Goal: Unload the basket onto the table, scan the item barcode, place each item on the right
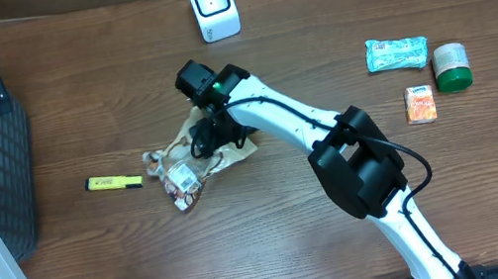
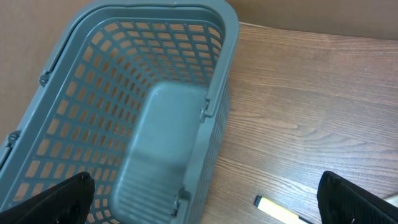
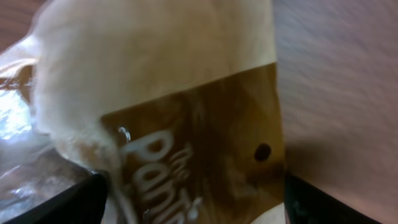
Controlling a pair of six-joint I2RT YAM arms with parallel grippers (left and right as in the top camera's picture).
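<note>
A wood-grain table (image 1: 103,102) is seen. A grey mesh basket (image 1: 6,188) is set at its left edge and a white scanner (image 1: 213,6) at the far middle. A yellow marker (image 1: 113,182) is laid near a crumpled snack bag (image 1: 184,175) at centre. A teal packet (image 1: 396,53), a green-lidded jar (image 1: 451,66) and an orange carton (image 1: 420,103) are grouped at the right.

Desk (image 1: 100,273) seen from overhead. Basket (image 1: 2,159) at the left edge; scanner (image 1: 213,5) at the far edge, near centre. Bag (image 1: 184,175) mid-desk, partly under the right end effector (image 1: 216,137). Marker (image 1: 114,182) just left of the bag, between it and the basket. Far right, well apart from the bag: pouch (image 1: 396,53), jar (image 1: 451,66) beside it, carton (image 1: 420,103) in front of both.
</note>
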